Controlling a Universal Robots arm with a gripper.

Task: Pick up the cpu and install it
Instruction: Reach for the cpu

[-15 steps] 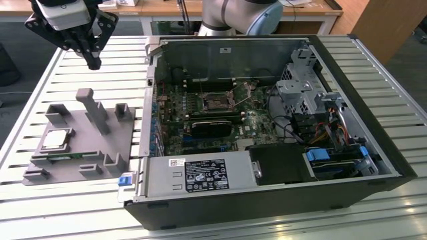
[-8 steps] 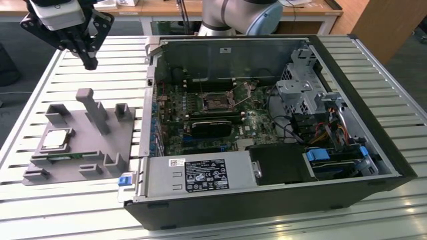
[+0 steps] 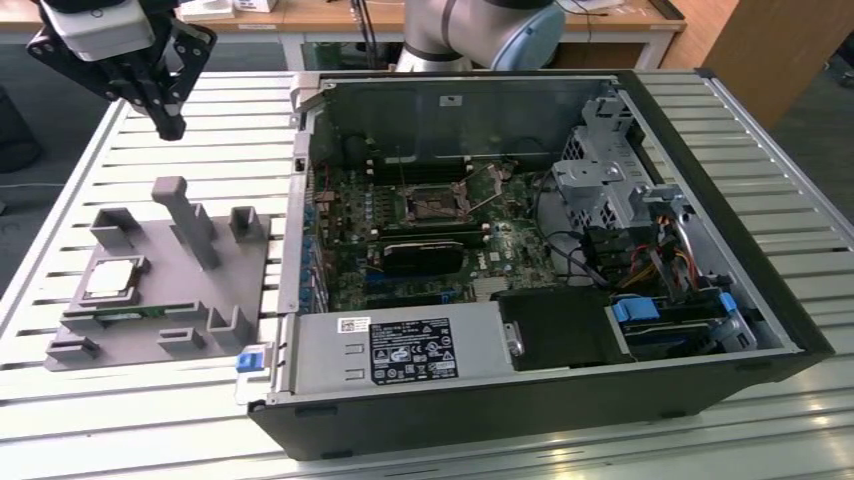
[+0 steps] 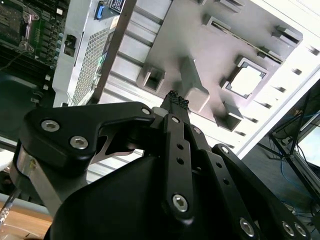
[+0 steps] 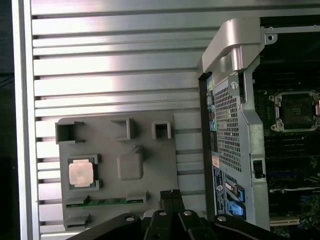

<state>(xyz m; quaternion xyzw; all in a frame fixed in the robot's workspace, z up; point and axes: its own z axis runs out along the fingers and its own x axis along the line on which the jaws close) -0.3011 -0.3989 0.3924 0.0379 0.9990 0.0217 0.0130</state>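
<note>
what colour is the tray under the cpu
Plain grey; the tray shows best in the first wrist view.

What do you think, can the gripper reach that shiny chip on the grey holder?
Probably yes: the cpu lies uncovered in its pocket on the grey holder, nothing over it, and the gripper hangs free above the table.

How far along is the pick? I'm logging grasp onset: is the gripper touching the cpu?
Apart. In the exterior view the gripper hangs in the air well away from the cpu, which lies in its grey holder.
</note>
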